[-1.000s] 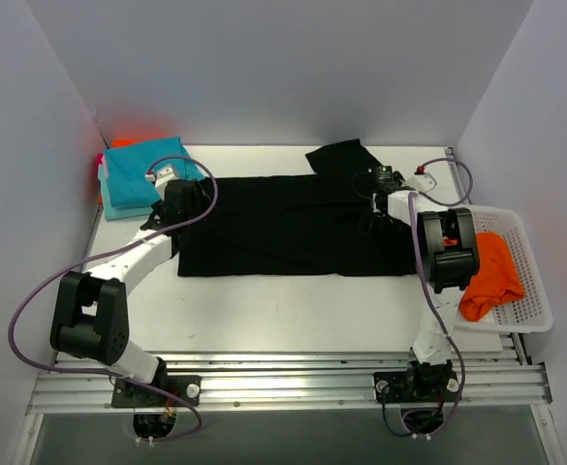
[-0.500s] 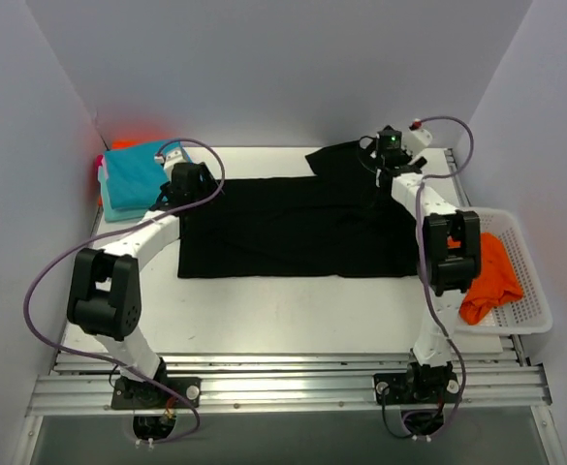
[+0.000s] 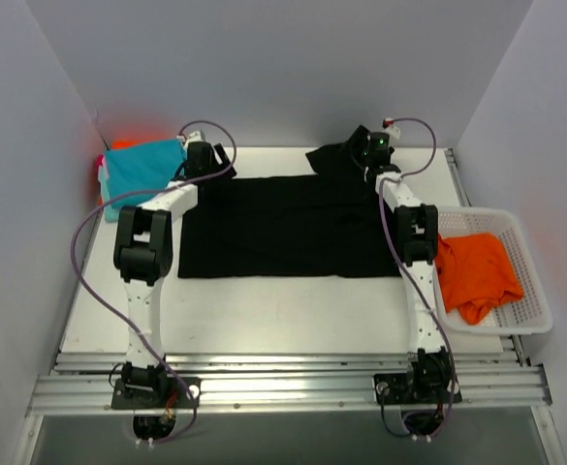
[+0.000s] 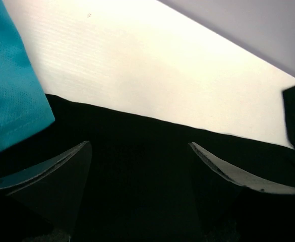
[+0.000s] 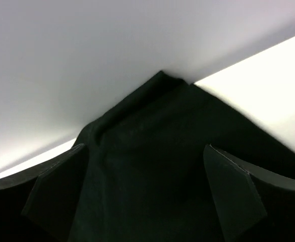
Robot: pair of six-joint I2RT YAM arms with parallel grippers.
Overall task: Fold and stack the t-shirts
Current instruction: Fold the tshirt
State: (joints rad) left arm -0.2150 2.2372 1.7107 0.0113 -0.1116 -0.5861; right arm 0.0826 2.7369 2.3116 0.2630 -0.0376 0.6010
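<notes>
Nearest the arm bases, the table (image 3: 264, 310) carries the black t-shirt (image 3: 283, 228), spread flat across its middle. To the right, an orange t-shirt (image 3: 477, 276) lies in the white basket (image 3: 540, 310). Farther back, the left gripper (image 3: 208, 158) hovers at the shirt's far left corner, jaws apart and empty. The right gripper (image 3: 362, 150), likewise spread and holding nothing, hangs over the far sleeve (image 3: 336, 155). Folded teal t-shirts (image 3: 142, 170) sit at the far left.

The step looks like taking the far edge for a fold. Both grippers should pinch cloth together and draw it evenly, so that the fold does not skew.

The left wrist view alone shows the far hem running straight just past the fingertips, with teal cloth just beside it. The right wrist view shows the sleeve running to the foot of the back wall (image 5: 86, 50). Only the overhead view shows the basket.
</notes>
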